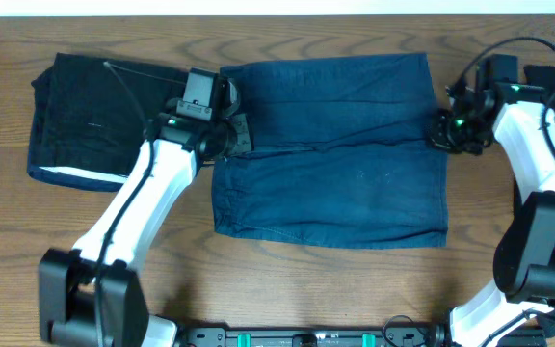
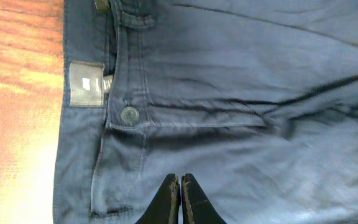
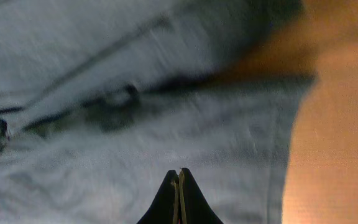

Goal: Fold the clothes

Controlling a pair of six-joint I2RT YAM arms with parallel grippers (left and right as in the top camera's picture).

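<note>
Navy shorts [image 1: 335, 164] spread flat mid-table [image 1: 287, 280], waistband at left side. Left gripper [image 2: 179, 179] over fly, fingers clenched together. Right gripper [image 3: 179, 174] at opposite hem, fingers likewise closed. White-edged black cloth [image 1: 75, 116] folded just left.

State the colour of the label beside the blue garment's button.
Grey. The label on the navy garment shows best in the left wrist view.
</note>
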